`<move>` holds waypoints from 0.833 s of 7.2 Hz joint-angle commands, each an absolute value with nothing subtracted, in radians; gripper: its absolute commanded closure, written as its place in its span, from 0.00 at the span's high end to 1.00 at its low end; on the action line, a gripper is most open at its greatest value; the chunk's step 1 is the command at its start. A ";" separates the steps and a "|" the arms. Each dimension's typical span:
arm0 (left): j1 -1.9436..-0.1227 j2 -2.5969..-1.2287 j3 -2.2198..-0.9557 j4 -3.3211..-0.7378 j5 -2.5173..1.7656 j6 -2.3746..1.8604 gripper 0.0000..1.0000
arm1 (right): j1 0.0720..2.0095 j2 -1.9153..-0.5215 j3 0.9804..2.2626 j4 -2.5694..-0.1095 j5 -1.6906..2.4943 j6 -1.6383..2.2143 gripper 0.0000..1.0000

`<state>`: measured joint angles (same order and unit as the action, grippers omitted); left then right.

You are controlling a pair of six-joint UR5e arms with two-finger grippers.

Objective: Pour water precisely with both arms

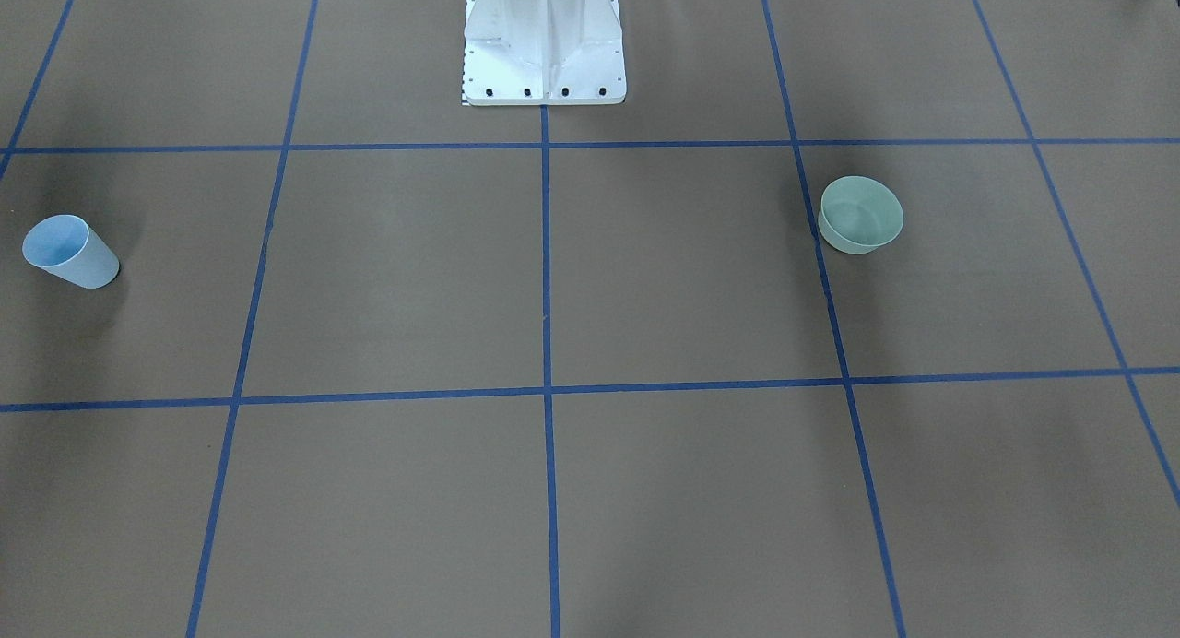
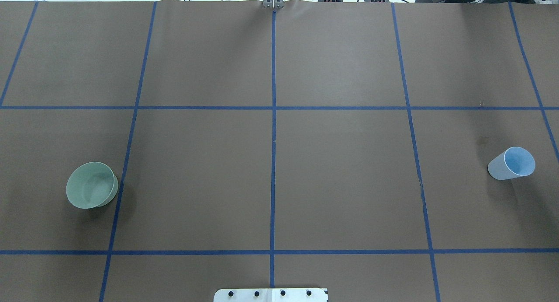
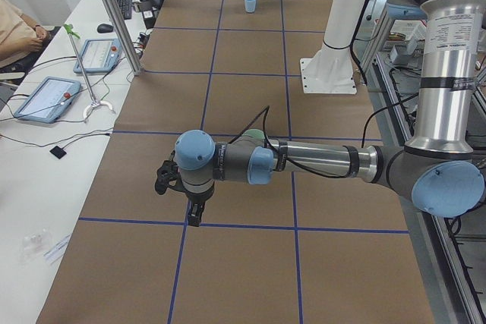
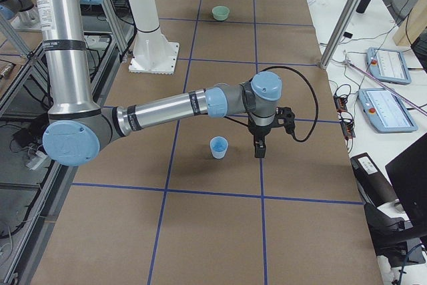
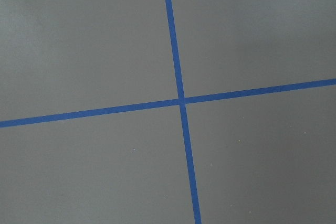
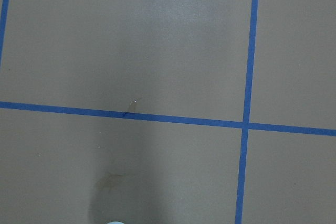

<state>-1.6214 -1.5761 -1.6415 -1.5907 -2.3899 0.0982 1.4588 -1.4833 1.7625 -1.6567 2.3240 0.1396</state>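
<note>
L gripper (image 3: 194,219) over table (image 3: 228,278), R gripper (image 4: 259,153) near blue cup (image 4: 219,147), can't tell opening on either

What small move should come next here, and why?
Probably ease the right gripper sideways and down to the cup. The cup stands upright and free, and the gripper hangs well above it and off to one side, pointing down, apart from it. The bowl sits at the table's other end, so a pour needs the cup held first.
</note>
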 commanded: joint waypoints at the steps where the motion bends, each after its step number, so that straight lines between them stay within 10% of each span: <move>1: -1.621 -1.575 -1.641 -1.591 -2.390 0.098 1.00 | 1.459 -1.482 1.763 -1.657 2.324 0.143 1.00; 6: -1.611 -1.585 -1.635 -1.782 -2.387 0.091 1.00 | 1.459 -1.474 1.772 -1.655 2.322 0.144 1.00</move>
